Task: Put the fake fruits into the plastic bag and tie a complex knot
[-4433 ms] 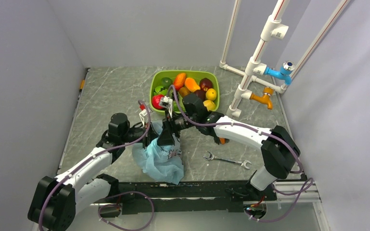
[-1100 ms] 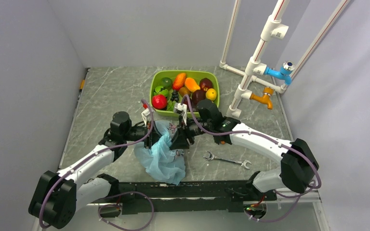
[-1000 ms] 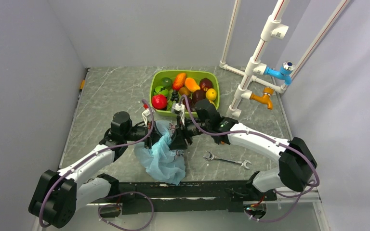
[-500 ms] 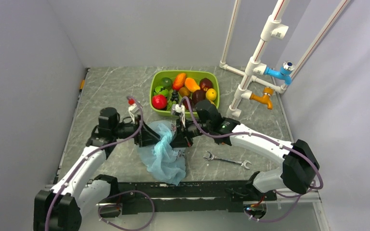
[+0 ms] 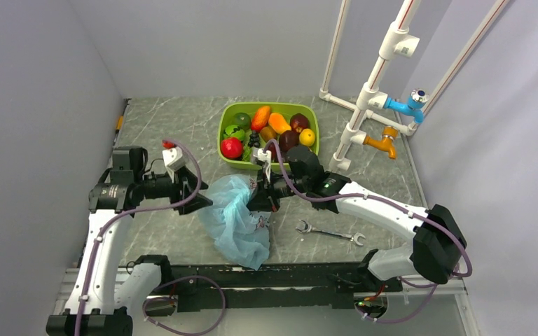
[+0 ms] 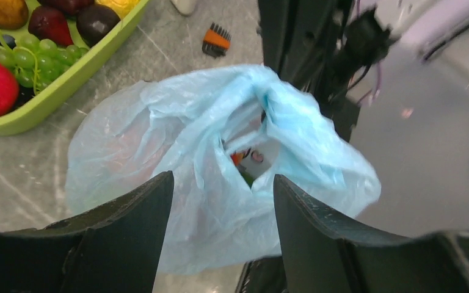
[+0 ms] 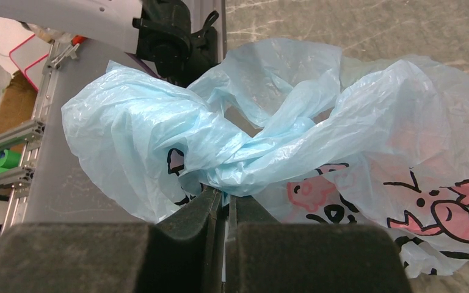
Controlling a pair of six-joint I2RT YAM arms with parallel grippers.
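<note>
Your right gripper (image 7: 225, 198) is clamped on a twisted gather of the plastic bag (image 5: 235, 220), holding that side up while the rest slumps on the desk (image 5: 161, 133); your left gripper (image 6: 223, 180) stands with its jaws apart, facing the bag's mouth without touching it, well placed, I'd judge, to take the opposite side; most fake fruits (image 5: 273, 129) lie in the green tray (image 5: 224, 122) beyond; nothing is tied yet.
</note>
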